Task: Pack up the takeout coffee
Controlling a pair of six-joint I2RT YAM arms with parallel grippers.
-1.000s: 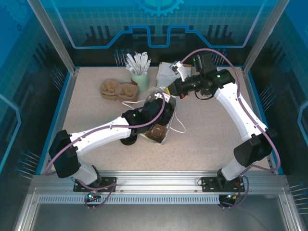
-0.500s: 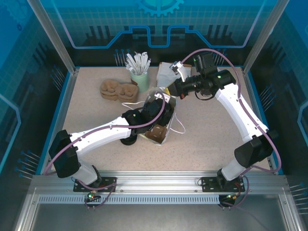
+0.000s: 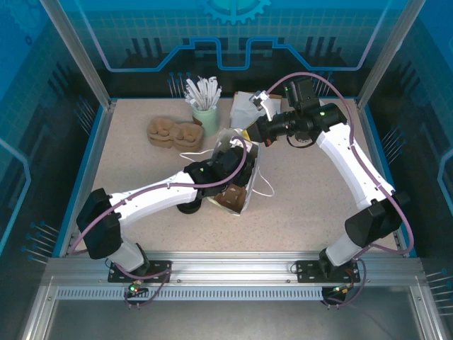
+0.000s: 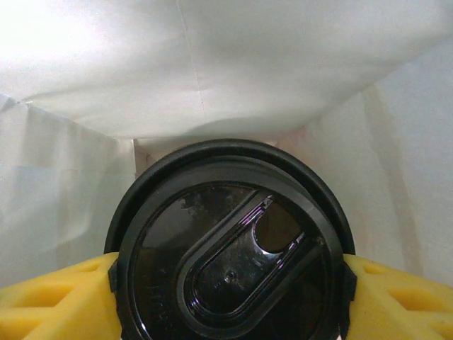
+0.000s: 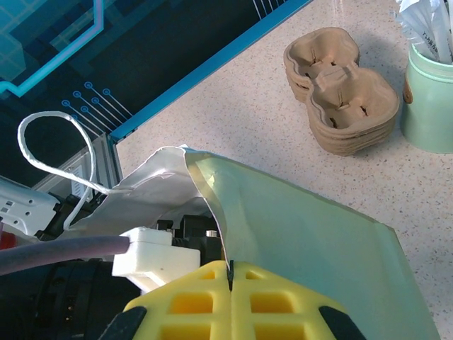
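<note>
The takeout coffee (image 4: 230, 248) shows its round black lid from above, inside the white paper bag (image 4: 212, 64). My left gripper (image 4: 230, 301) is shut on it, with a yellow finger (image 4: 56, 301) pressed against each side below the lid. From above, my left gripper (image 3: 230, 166) reaches into the mouth of the bag (image 3: 252, 176) at mid-table. My right gripper (image 3: 249, 132) is at the bag's far rim. In the right wrist view, my right gripper (image 5: 231, 273) is shut on the bag's top edge (image 5: 212, 205) and holds it up. The cup's sides are hidden.
A stack of brown pulp cup carriers (image 3: 173, 132) (image 5: 347, 106) lies at the back left. A mint-green pot of white sticks (image 3: 206, 117) (image 5: 432, 99) stands beside it. White napkins (image 3: 244, 106) sit behind the bag. A low black thing (image 3: 190, 207) lies under my left forearm.
My left forearm has shifted a little to the right, but the gripper has hardly moved. The right arm has not moved.
</note>
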